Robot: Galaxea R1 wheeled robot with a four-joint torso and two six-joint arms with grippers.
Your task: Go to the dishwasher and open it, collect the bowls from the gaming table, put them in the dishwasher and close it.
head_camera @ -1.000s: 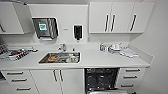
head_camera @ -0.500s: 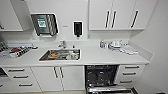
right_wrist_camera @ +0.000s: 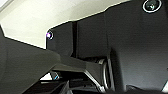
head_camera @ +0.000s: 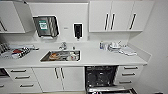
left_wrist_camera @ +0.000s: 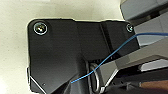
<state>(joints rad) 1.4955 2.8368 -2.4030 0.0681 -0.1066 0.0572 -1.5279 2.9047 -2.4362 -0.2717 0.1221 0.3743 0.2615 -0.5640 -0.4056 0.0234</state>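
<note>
below the white desk (head_camera: 105, 58), right of centre in the head view, the dishwasher (head_camera: 101, 76) stands open: a dark, square cavity with rack wires faintly visible inside, its door (head_camera: 110, 90) folded down flat toward the camera, the brushed metal edge catching light along the bottom of the picture. the door's long axis runs left-right, parallel to the desk front; the opening faces the robot.

the desk is smooth, matte white, with a low raised lip at the back. a rectangular stainless sink (head_camera: 60, 55) is sunk into it, holding something orange-red and some pale items, too blurred to name. a chrome tap (head_camera: 63, 45) stands behind the sink. a dish rack (head_camera: 16, 52) with mixed items sits at the far left; a cluster of pale crockery (head_camera: 116, 47) sits at the right. on the wall hang a dark paper-towel dispenser (head_camera: 46, 26) and a black soap dispenser (head_camera: 77, 30). flat white cabinet doors (head_camera: 112, 16) carry dark vertical bar handles; drawers (head_camera: 127, 73) flank the dishwasher on its right.

compared with the earlier head pictures, the whole kitchen sits at about the same size, so the camera has not clearly come closer; nothing on the desk has shifted.

both wrist views show dark robot plate over pale floor; whether either hand is spread or pressed together cannot be told.
</note>
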